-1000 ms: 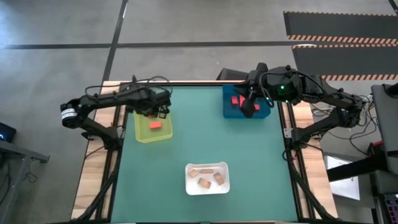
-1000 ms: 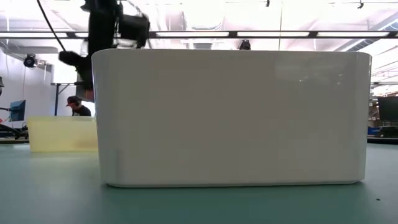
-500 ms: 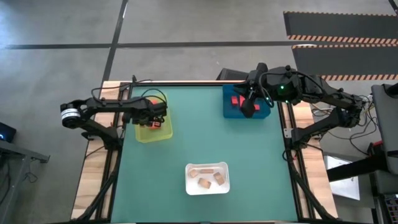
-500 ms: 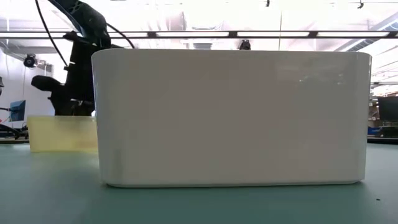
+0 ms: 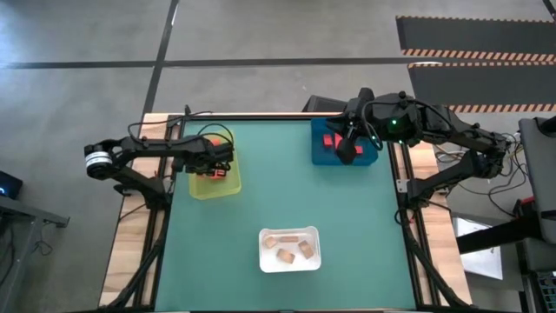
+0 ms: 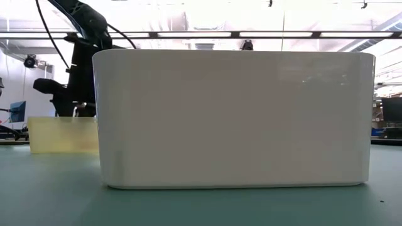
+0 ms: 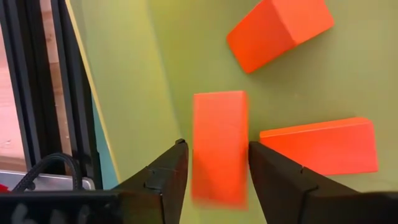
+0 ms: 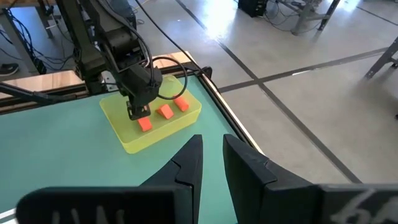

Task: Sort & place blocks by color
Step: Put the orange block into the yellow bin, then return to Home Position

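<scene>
Three orange-red blocks lie in the yellow-green tray (image 5: 196,188) at the table's far left. My left gripper (image 7: 214,146) reaches down into this tray and is open. Its fingers stand close beside the two long sides of one orange block (image 7: 219,143), which lies flat on the tray floor. The other two orange blocks (image 7: 280,31) (image 7: 320,146) lie beside it. My right gripper (image 8: 212,140) hangs high over the blue tray (image 5: 320,157) at the far right, a narrow gap between its fingers and nothing in it. Red blocks (image 5: 329,139) lie in the blue tray.
A white tray (image 5: 264,252) near the table's front middle holds four tan wooden blocks (image 5: 285,255). In the low view its wall (image 6: 232,119) fills most of the picture, with the yellow-green tray (image 6: 63,135) and my left arm (image 6: 78,75) behind it. Bare green table lies between the trays.
My left gripper has come down from above the yellow-green tray into it, then kept still over the last half second. The right arm has not moved.
</scene>
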Controlling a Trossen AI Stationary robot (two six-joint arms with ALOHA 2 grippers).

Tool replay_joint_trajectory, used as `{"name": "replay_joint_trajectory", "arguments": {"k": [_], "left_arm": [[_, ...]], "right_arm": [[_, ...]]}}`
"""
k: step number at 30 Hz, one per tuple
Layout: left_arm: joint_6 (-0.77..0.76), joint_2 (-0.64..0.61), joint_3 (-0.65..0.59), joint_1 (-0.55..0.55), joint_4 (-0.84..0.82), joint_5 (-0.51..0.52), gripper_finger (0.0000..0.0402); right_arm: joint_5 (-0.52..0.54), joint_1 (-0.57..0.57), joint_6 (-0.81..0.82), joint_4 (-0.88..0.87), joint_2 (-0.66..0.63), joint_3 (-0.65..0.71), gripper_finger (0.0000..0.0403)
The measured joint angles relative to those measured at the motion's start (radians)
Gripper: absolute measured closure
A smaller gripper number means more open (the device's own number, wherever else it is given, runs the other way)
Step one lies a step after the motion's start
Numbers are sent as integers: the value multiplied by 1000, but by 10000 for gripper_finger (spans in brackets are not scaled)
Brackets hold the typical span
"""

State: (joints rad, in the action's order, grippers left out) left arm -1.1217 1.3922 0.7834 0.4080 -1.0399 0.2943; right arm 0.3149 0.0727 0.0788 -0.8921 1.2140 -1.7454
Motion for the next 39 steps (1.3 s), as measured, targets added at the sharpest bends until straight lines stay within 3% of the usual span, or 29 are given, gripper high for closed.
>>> {"name": "replay_joint_trajectory", "arguments": {"k": [12, 19, 27, 33, 39], "left_arm": [[2, -8, 35, -2, 1, -15, 221], [38, -83, 132, -49, 3, -68, 221], [96, -222, 264, -220, 43, -65, 221], [372, -330, 301, -416, 237, -139, 223], [523, -448, 289, -504, 273, -179, 278]], "right_arm": [[-4, 0, -14, -1, 0, 0, 349], [-102, 0, -80, 42, -7, 47, 349], [-301, 0, -100, 297, -59, 256, 349], [-380, 0, -97, 493, -106, 437, 349], [-500, 0, -103, 748, -183, 652, 349]]}}
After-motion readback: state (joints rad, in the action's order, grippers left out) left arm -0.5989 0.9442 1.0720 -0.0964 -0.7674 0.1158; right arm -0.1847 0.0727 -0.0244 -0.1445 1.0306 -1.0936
